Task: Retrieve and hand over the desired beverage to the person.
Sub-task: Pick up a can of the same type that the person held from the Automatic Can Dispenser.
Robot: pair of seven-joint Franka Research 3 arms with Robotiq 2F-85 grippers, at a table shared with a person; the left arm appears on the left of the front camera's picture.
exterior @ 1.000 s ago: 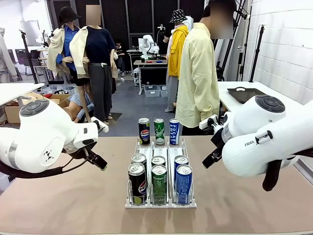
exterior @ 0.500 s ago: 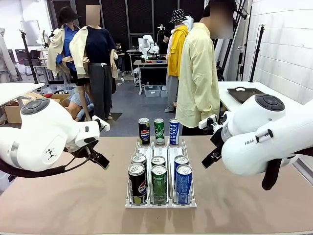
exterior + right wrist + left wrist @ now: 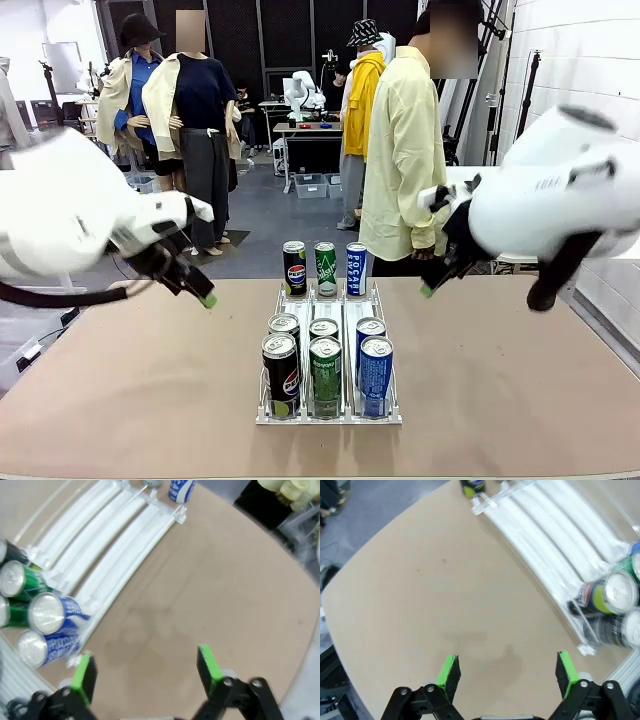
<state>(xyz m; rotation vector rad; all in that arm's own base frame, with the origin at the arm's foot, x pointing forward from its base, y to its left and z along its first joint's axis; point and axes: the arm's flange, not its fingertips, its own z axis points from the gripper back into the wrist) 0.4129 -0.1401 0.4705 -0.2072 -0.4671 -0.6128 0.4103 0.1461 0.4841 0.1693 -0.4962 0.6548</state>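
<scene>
Table, tan. Clear rack at centre, three lanes: six near cans, three far cans. Person beyond far edge, right of centre. Left gripper left of rack, jaws wide, empty. Right gripper right of rack, jaws wide, empty.

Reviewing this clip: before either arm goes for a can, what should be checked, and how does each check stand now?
1. Left gripper open, empty: ok.
2. Right gripper open, empty: ok.
3. Cans upright in the rack: ok.
4. Table between grippers and rack bare: ok.
5. Person at the far side: ok.
6. Which drink the person wants: cannot tell.
</scene>
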